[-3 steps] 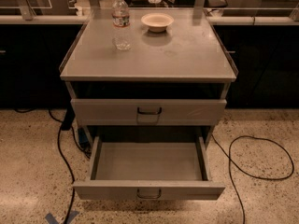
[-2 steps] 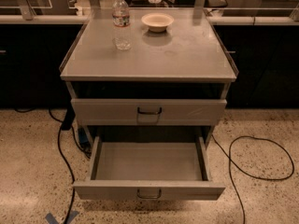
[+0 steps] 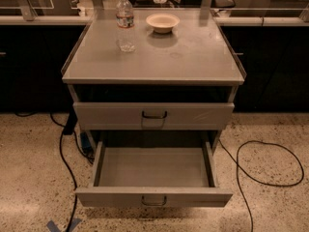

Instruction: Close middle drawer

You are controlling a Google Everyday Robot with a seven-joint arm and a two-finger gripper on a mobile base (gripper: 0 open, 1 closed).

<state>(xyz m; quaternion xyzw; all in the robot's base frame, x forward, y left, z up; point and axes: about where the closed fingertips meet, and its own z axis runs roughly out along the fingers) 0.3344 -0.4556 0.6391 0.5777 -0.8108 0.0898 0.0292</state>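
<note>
Middle drawer (image 3: 153,170) pulled far out, low in grey metal cabinet (image 3: 183,57); deep rectangular tray exposed, so likely needs straight push on front. Upper drawer (image 3: 193,116) flush, shut. Smooth matte top carries clear plastic bottle (image 3: 125,23) and pale round bowl (image 3: 162,21), well apart from work. Dark loop handle (image 3: 154,200) centred. Gripper out of frame; state cannot be told.

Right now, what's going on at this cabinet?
Nothing is being handled: the end effector is not in view. The middle drawer is pulled far out and looks empty, so the closing is not yet done. The drawer above it sits much further in. A water bottle and a bowl stand on the cabinet top.
</note>
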